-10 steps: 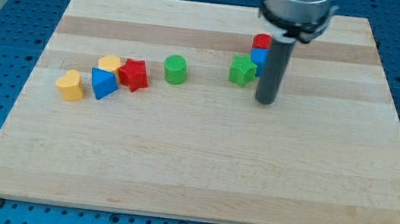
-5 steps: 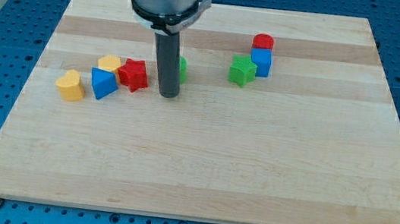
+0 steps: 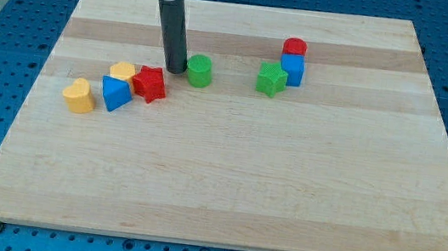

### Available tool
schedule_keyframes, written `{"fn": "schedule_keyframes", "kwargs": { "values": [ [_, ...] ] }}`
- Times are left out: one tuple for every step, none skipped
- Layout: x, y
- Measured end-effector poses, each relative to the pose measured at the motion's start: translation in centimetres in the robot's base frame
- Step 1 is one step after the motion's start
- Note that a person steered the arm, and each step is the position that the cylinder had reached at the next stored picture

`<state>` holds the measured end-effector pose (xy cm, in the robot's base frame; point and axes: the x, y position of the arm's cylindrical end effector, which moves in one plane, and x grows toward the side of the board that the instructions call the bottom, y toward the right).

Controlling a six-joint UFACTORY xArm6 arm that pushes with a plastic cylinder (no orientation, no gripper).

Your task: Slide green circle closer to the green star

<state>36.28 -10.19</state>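
The pale wooden board [image 3: 225, 186] looks smooth with stripes of grain. The green plastic circle block [image 3: 200, 70] looks matt and smooth.

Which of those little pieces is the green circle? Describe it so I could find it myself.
Start at the wooden board and follow the dark rod down to my tip. The green circle sits just to its right, a plain round block, unlike the spiky green star farther right.
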Motion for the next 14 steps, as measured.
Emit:
{"fn": "schedule_keyframes", "kwargs": {
  "values": [
    [0.9, 0.0],
    [2.2, 0.1],
    [2.1, 1.0],
    [1.3, 2.1],
    [1.0, 3.2],
    [1.0, 4.0],
    [1.0, 4.0],
    [1.0, 4.0],
    [0.6, 4.0],
    [-0.4, 3.4],
    [-0.9, 3.4],
    [-1.1, 3.4],
    [-1.1, 3.4],
    [-1.1, 3.9]
  ]
}}
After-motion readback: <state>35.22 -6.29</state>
